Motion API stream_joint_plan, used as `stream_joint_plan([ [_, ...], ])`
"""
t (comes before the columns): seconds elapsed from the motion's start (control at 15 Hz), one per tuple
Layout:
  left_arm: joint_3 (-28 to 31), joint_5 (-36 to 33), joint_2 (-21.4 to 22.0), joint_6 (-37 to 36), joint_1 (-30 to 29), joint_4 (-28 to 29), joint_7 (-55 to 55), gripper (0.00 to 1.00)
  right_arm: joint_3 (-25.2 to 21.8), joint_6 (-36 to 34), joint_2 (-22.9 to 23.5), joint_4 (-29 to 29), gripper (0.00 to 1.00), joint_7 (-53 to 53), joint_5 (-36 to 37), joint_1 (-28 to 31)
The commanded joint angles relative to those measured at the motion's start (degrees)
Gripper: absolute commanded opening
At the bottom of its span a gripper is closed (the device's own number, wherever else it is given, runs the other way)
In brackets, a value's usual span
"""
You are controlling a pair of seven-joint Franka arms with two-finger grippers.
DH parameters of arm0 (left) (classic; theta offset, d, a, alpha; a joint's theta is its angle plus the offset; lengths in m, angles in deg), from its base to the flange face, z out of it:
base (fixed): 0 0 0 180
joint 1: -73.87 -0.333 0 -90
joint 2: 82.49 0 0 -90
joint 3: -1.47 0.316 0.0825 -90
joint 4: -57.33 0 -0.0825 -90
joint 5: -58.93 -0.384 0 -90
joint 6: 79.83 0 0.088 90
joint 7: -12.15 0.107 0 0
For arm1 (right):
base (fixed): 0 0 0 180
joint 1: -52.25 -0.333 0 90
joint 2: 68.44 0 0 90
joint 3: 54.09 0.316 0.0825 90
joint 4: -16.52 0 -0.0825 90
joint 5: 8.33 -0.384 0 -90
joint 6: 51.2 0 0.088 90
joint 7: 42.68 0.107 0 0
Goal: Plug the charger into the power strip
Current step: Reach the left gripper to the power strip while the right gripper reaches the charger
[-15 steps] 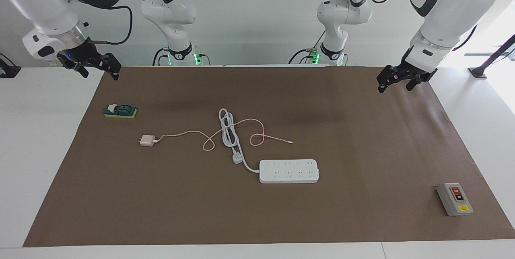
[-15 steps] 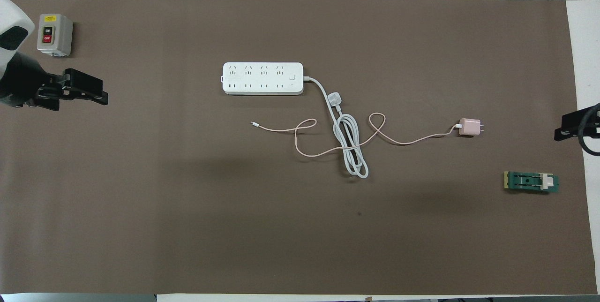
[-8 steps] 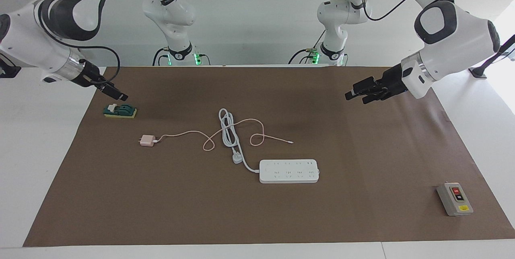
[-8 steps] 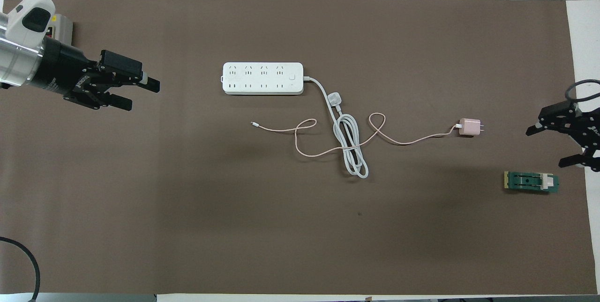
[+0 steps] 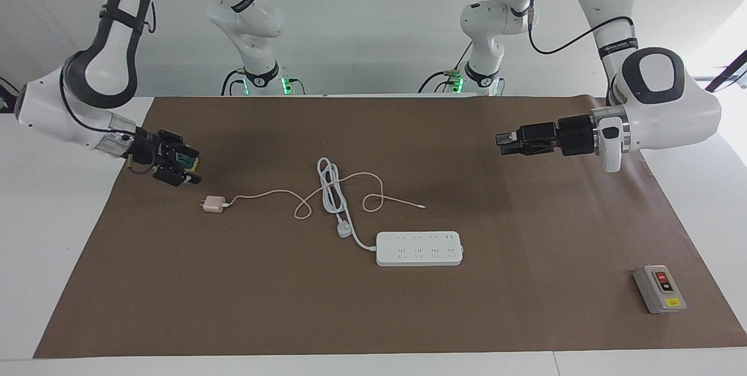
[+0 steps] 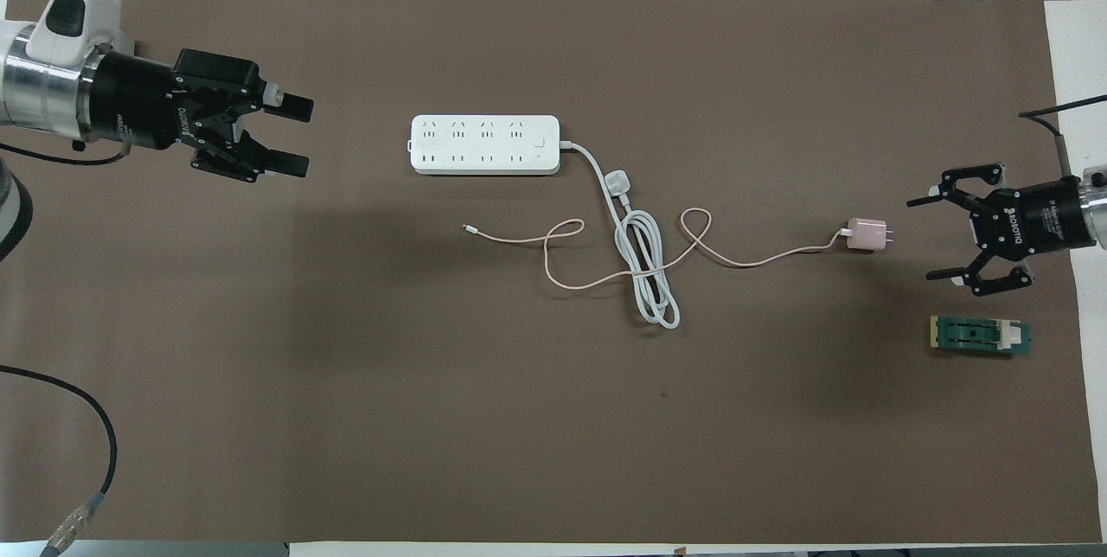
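Lying flat on the brown mat (image 6: 778, 419), the charger (image 6: 866, 234) sits unplugged at about 4 o'clock from the power strip (image 6: 484, 144) in the overhead view, well apart. The right gripper (image 6: 932, 239) hangs beside the charger, fingers spread. The left gripper (image 6: 294, 136) hovers over bare mat at the strip's 9 o'clock, fingers apart.

one charger (image 6: 866, 234), one power strip (image 6: 484, 144), one grey switch box (image 5: 659, 289), one green block (image 6: 980, 336).
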Motion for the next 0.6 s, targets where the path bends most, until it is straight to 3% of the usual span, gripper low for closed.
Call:
stream_joint_plan([
  [0.0, -0.04, 4.22, -3.21, -1.87, -0.48, -1.18, 7.71, 1.00, 0.41, 0.21, 3.24, 0.32, 1.00, 0.59, -5.73, 2.13],
  [0.27, -0.13, 7.75, -4.72, -1.87, 0.14, -1.27, 20.53, 1.00, 0.33, 1.17, 6.67, 0.40, 1.00, 0.59, -6.19, 1.52],
  [0.53, -0.22, 7.84, -6.39, -1.96, 0.05, -1.27, 21.17, 1.00, 0.33, 3.11, 8.43, 1.37, 1.00, 0.59, -5.48, 0.29],
])
